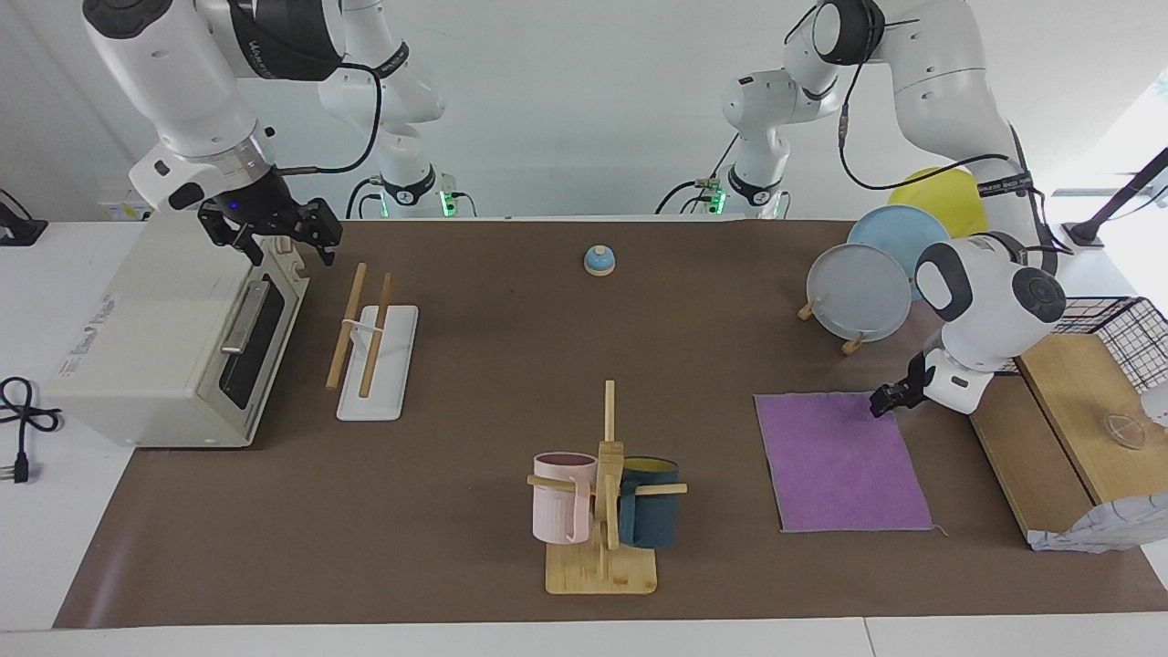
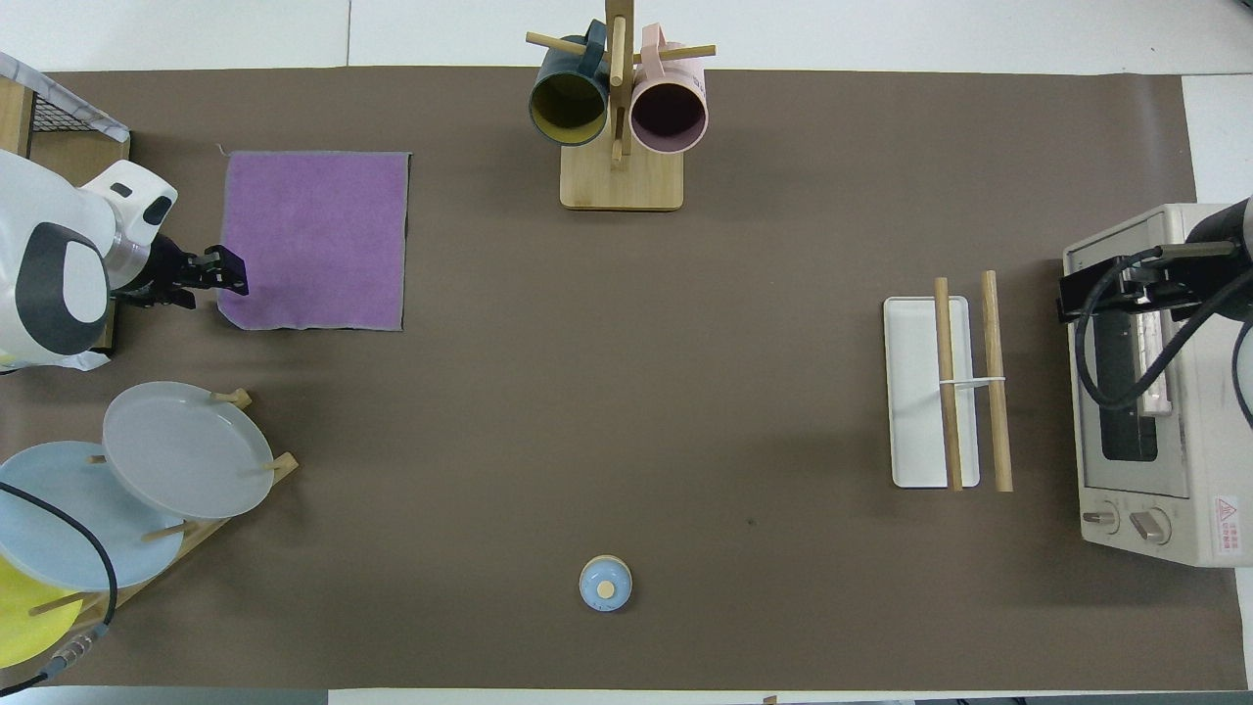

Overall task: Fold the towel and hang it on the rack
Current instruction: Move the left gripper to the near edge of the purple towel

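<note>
Left arm bent low, its left gripper [image 1: 883, 402] pointing straight down; right arm waits raised, elbow high, right gripper [image 1: 274, 228] with fingers spread wide

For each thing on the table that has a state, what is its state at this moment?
towel: flat, unfolded, purple face up.
rack: bare, nothing hung on it.
left tool: low at the towel's corner nearer the robots.
right tool: open, waiting over the oven.
oven: door shut.
pink mug: hanging on the mug stand.
dark mug: hanging on the mug stand.
</note>
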